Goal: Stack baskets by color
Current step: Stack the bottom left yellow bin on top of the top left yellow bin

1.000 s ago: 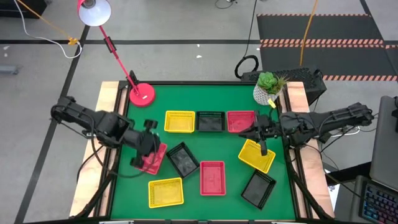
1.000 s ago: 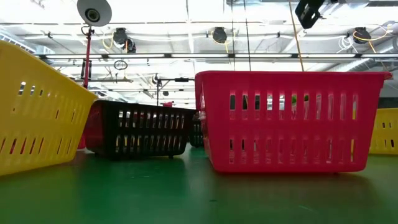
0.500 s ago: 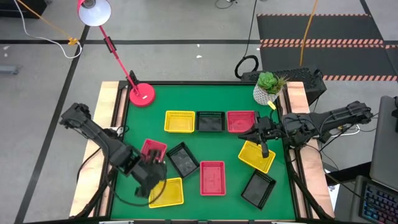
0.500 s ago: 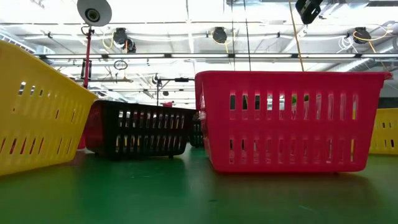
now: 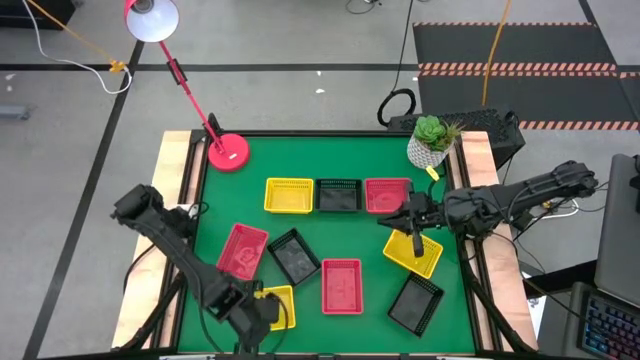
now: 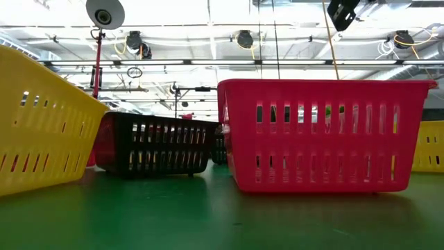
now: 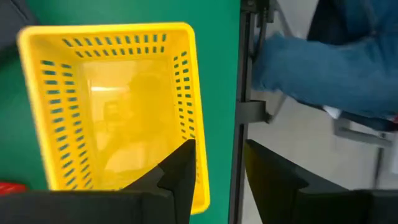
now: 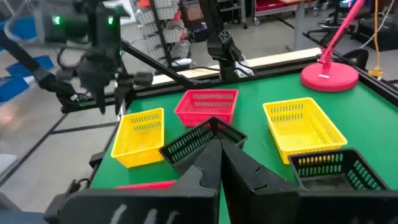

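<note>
Several baskets lie on the green table (image 5: 370,150). A yellow (image 5: 289,195), a black (image 5: 339,195) and a red one (image 5: 387,195) stand in a row at the far side. Nearer lie a red (image 5: 243,250), a black (image 5: 293,255), a red (image 5: 341,285), a black (image 5: 415,303) and two yellow baskets (image 5: 425,258). My left gripper (image 5: 258,316) is open over the near-left yellow basket (image 7: 112,106), one finger (image 7: 180,171) inside its near wall (image 7: 198,112), the other (image 7: 270,177) outside past the table edge. My right gripper (image 5: 418,240) hangs shut above the right yellow basket.
A red lamp base (image 5: 228,152) stands at the far left corner and a white plant pot (image 5: 428,148) at the far right. The table's dark frame (image 7: 239,93) runs close beside the near-left yellow basket. A person's blue sleeve (image 7: 323,62) shows beyond it.
My left gripper has left the red basket at mid-left and has swung toward the table's near edge and down, rolling as it went, to the near-left yellow basket. The red basket lies flat on the table. My right arm has kept still.
</note>
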